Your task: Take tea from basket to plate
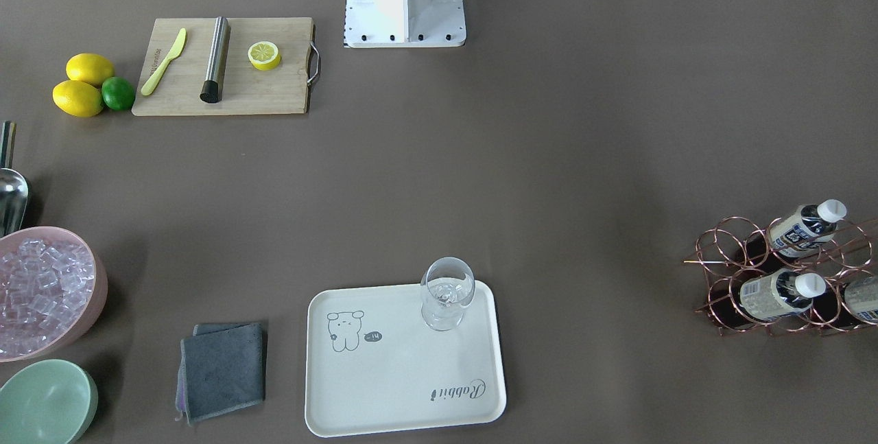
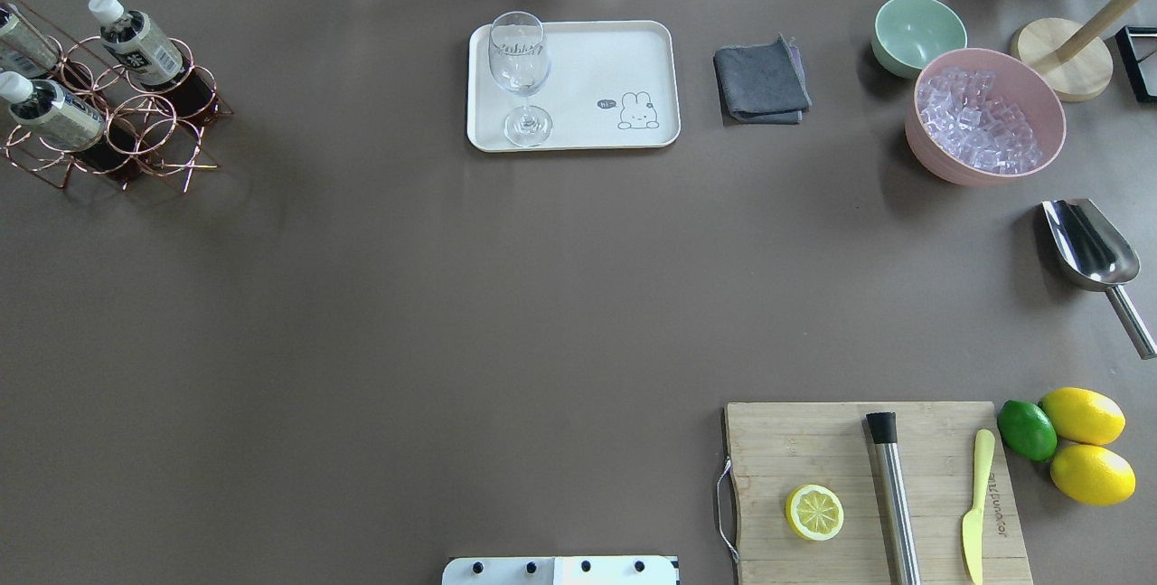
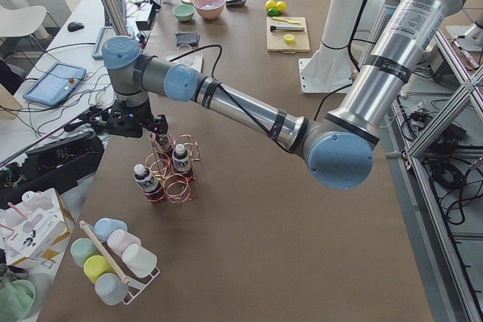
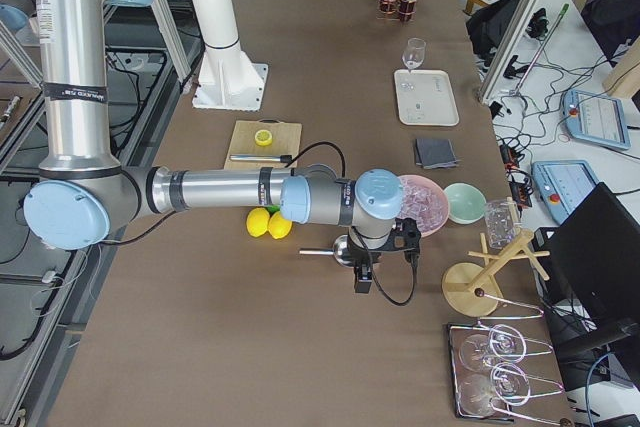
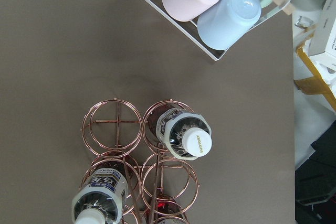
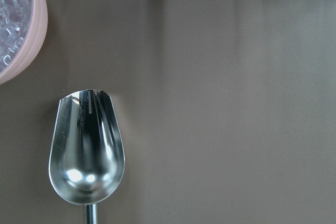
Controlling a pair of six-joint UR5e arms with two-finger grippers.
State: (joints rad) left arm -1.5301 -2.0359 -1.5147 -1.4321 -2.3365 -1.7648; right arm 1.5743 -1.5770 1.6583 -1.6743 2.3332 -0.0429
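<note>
Hanging over the basket [image 3: 173, 179], the left gripper [image 3: 157, 135] sits above the tea [image 5: 184, 132], which stands in one ring with two alike bottles in neighbouring rings; whether its fingers are apart or together cannot be determined. Farther along the table, the plate [image 2: 587, 128] carries a stemmed glass [image 2: 520, 70]; at the far end, the right gripper [image 4: 359, 264] hovers over the scoop [image 6: 86, 150] near the pink bowl [image 6: 38, 19], its finger state likewise indeterminate.
</note>
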